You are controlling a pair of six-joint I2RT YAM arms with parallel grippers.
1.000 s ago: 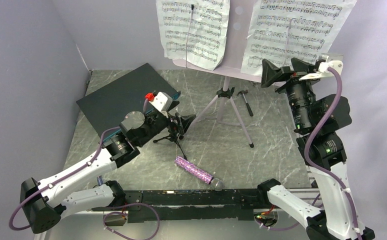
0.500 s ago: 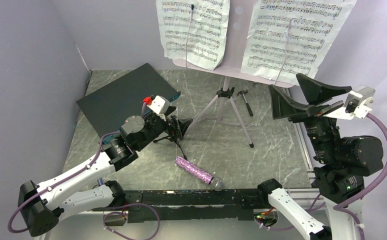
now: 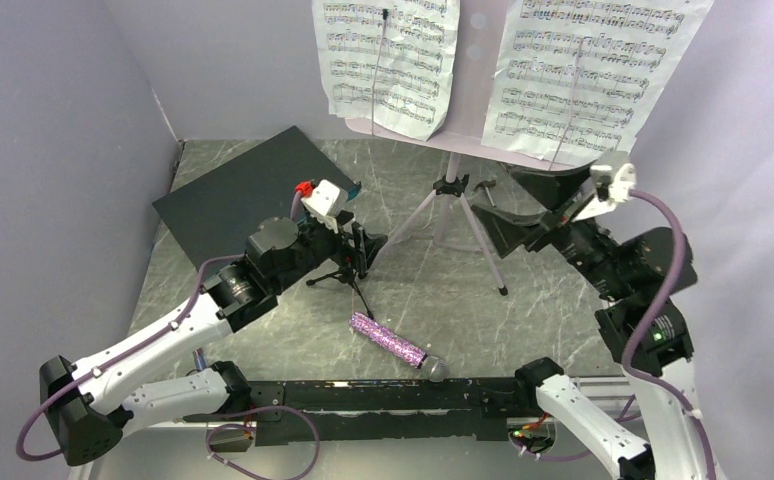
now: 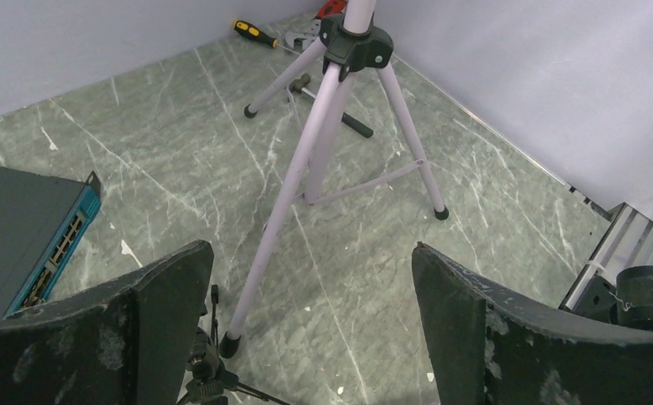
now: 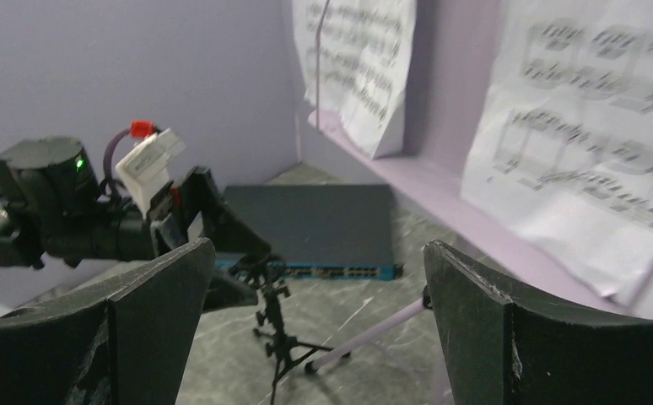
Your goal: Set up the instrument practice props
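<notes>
On the music stand sit two pages; left hand and right hand gape empty.

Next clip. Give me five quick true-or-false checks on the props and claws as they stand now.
1. Two sheet-music pages rest on the music stand. True.
2. The purple microphone sits in the mic stand. False: it lies flat on the table, apart from the stand.
3. The left claw and right claw are open and empty. True.
4. The dark flat box lies to the right of the music stand. False: it lies to its left, at the table's rear left.
5. The left claw hangs close above the mic stand. True.
</notes>
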